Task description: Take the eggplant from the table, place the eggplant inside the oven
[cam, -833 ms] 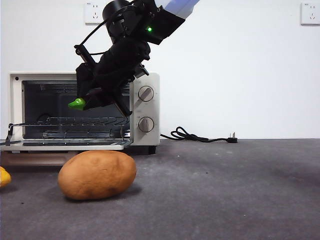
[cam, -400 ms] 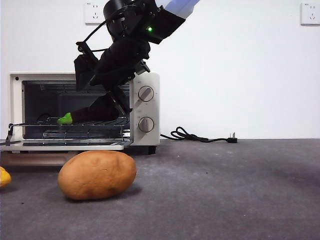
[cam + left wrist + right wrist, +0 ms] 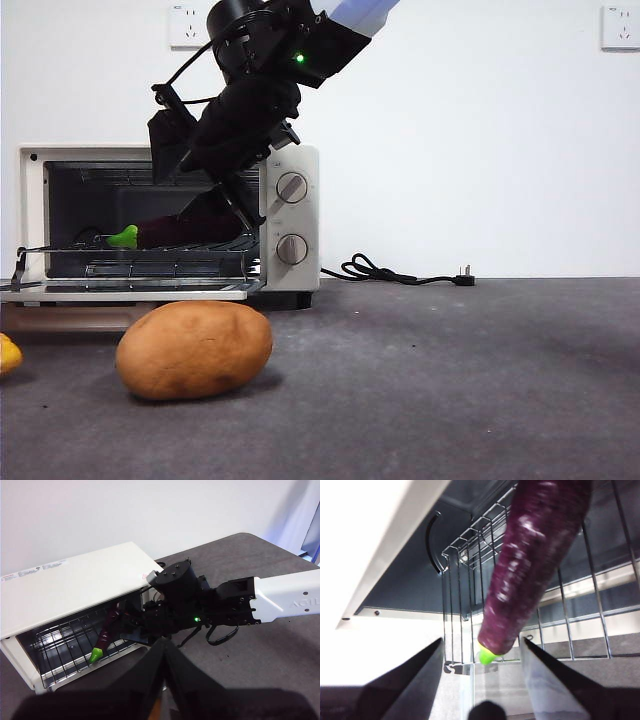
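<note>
The dark-purple eggplant (image 3: 180, 230) lies on the wire rack (image 3: 150, 246) inside the cream-white oven (image 3: 295, 170), its green cap (image 3: 124, 238) pointing left. My right gripper (image 3: 205, 185) hangs open just above it at the oven mouth. In the right wrist view the eggplant (image 3: 535, 565) rests on the rack bars beyond the spread jaws of the right gripper (image 3: 482, 642), touching neither. From high above, the left wrist view shows the oven (image 3: 75, 585), the eggplant (image 3: 107, 630) and the right gripper (image 3: 132, 625). My left gripper (image 3: 162, 642) is shut and holds nothing.
The oven door (image 3: 130, 291) is folded down flat in front. An orange-brown potato (image 3: 195, 350) sits on the grey table (image 3: 450, 380) before the oven. A yellow object (image 3: 8, 352) peeks in at the left edge. A black power cable (image 3: 400, 273) lies right of the oven.
The right gripper let go of the eggplant, which dropped from the jaws onto the rack and settled slightly leftward. The gripper itself rose a little.
</note>
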Motion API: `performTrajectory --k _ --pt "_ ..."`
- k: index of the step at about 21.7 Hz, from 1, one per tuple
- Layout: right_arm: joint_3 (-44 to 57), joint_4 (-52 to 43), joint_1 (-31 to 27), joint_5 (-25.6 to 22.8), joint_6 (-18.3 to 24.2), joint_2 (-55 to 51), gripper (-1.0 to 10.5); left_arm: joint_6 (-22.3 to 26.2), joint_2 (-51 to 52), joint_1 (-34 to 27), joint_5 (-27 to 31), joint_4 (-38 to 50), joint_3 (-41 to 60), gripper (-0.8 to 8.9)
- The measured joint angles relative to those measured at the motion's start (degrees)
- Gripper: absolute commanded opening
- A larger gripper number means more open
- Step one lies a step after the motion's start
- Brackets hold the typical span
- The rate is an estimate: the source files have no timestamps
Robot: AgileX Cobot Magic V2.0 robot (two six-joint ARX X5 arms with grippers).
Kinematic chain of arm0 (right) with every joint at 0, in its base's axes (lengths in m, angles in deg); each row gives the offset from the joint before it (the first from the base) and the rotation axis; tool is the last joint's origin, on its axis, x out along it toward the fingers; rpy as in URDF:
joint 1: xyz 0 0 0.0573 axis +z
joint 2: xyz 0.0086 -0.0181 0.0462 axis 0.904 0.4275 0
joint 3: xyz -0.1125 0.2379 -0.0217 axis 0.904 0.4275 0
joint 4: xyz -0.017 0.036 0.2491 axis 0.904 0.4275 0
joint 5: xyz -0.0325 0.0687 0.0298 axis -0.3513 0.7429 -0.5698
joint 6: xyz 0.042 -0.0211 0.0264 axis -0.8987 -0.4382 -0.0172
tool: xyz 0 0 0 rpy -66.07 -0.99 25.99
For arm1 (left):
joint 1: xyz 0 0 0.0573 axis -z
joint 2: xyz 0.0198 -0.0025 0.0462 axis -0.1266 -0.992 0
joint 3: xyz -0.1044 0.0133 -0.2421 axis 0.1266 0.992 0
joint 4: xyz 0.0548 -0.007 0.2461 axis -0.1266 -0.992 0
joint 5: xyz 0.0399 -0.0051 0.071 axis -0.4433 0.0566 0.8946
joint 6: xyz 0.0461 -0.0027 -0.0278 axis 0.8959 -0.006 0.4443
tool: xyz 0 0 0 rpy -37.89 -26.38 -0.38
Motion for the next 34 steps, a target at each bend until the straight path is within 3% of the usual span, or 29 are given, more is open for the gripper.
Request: performTrajectory --k 15,23,28,34 --pt "-0.2 0.1 0.4 3.1 1.3 0.0 2.6 0.1 0.0 0.0 0.0 0.0 0.0 -0.05" --pt "-0.2 1.4 0.6 9.2 3.3 -2.1 2.6 0.5 0.0 0.0 0.1 0.2 0.0 -0.05" --pt "-0.2 4.6 1.2 10.6 10.6 -8.7 2.6 0.6 -0.1 0.0 0.1 0.2 0.0 -0.05" --pt "-0.5 15.7 1.2 9.2 25.7 -19.0 2.6 0.6 -0.4 0.0 0.1 0.2 0.0 -0.05"
